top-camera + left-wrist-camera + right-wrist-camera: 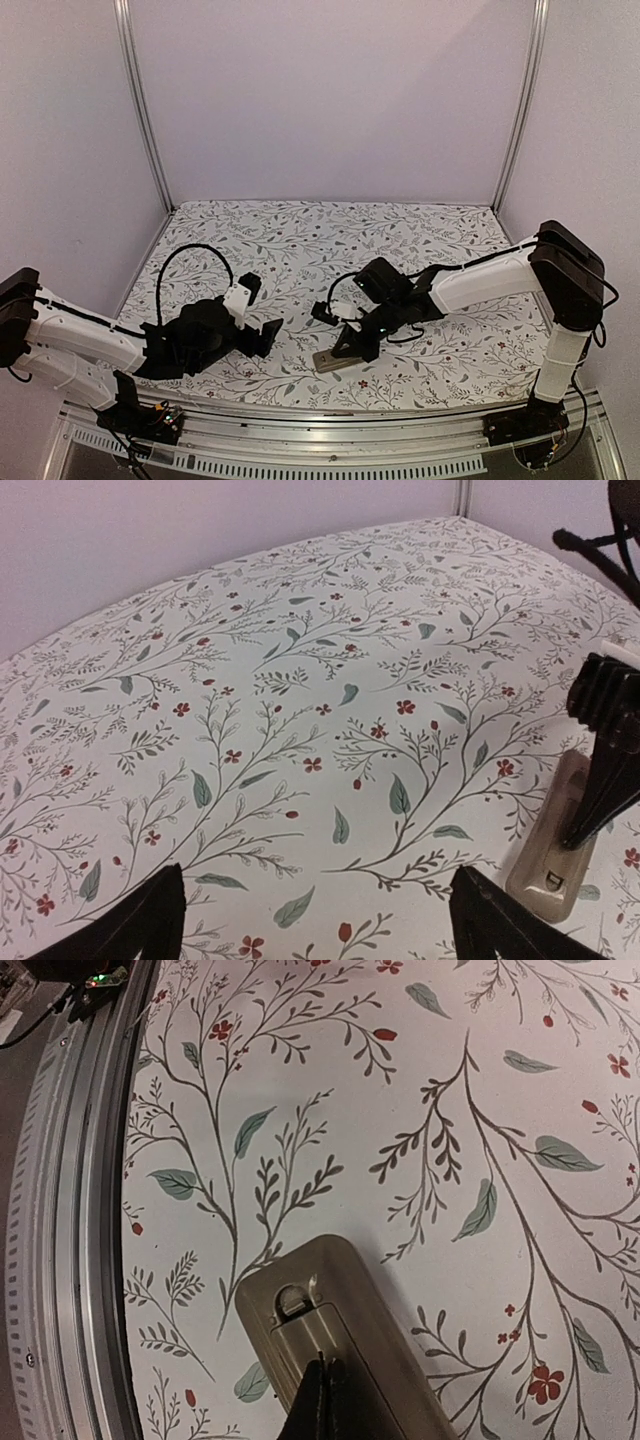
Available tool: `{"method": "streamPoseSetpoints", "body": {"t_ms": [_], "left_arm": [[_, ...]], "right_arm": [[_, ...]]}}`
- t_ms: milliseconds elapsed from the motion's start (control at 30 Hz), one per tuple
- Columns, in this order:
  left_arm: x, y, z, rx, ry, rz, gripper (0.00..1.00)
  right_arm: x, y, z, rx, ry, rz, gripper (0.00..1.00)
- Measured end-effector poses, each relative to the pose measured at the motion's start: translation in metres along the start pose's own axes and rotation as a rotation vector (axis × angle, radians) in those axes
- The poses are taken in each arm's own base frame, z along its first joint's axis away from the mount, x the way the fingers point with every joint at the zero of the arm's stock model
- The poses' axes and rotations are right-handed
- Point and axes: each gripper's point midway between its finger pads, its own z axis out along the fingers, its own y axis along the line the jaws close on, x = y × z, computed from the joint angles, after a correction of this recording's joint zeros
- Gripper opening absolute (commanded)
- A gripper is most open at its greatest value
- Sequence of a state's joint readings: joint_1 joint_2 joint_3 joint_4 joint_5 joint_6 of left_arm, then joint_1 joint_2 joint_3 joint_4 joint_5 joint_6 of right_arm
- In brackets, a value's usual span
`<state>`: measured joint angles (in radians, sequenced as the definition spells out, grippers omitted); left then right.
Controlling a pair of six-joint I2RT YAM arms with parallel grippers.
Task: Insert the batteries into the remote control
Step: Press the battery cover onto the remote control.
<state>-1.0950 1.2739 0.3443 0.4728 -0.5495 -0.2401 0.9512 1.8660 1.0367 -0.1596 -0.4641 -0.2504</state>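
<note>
The remote (330,1330) lies back up on the floral cloth (300,680), close to the rail (60,1210) at the table's near edge. The right gripper (320,1388) comes down on it from the far side. Its jaws are pressed together and hold nothing, and the joined tips rest on the cover (350,1345), just behind the latch (293,1301) at the remote's left end. The left gripper (268,337) waits just left of the remote and apart from it. Its fingers (140,925) are spread wide and empty, and they point toward the remote's left side. No batteries show in any view, either on the cloth around the remote or in either gripper. The cover looks seated flush over the recess, so whether the cells are already inside cannot be told. If they are, the loading is most likely done, and the right tips may be pressing the cover home, which would leave only the latch to check. If they are not, everything is left to do: slide the cover off, find the cells, seat them in the recess and shut it.
</note>
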Motion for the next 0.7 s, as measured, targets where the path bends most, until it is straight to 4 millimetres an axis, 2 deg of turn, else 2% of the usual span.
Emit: {"method": "streamPoseSetpoints", "body": {"t_ms": [133, 167, 233, 300, 333, 467, 533, 600, 700], "left_arm": [[0.001, 0.001, 0.000, -0.002, 0.004, 0.003, 0.92], [0.001, 0.001, -0.001, -0.002, 0.004, 0.002, 0.92], [0.000, 0.001, -0.001, -0.003, 0.003, 0.003, 0.92], [0.000, 0.001, -0.002, -0.003, 0.006, 0.008, 0.92], [0.000, 0.001, -0.002, -0.002, 0.005, 0.009, 0.92], [-0.005, 0.003, -0.006, -0.004, -0.006, 0.009, 0.92], [-0.009, 0.005, -0.008, -0.008, -0.016, 0.004, 0.92], [-0.013, 0.007, -0.011, -0.013, -0.025, -0.001, 0.92], [-0.018, 0.011, -0.016, -0.022, -0.036, -0.009, 0.92]], "right_arm": [[-0.002, -0.002, -0.003, 0.008, 0.012, 0.008, 0.02], [-0.004, -0.003, -0.004, 0.014, 0.019, 0.009, 0.11], [-0.011, -0.004, -0.009, 0.019, 0.023, 0.006, 0.44], [-0.026, -0.002, -0.019, 0.023, -0.001, -0.026, 0.85], [-0.035, 0.001, -0.026, 0.022, -0.024, -0.050, 0.97], [-0.068, 0.019, -0.058, 0.006, -0.132, -0.197, 0.99], [-0.076, 0.024, -0.065, 0.004, -0.161, -0.274, 0.99], [-0.072, 0.026, -0.060, 0.002, -0.143, -0.325, 0.99], [-0.052, 0.025, -0.040, -0.003, -0.061, -0.373, 0.99]]}}
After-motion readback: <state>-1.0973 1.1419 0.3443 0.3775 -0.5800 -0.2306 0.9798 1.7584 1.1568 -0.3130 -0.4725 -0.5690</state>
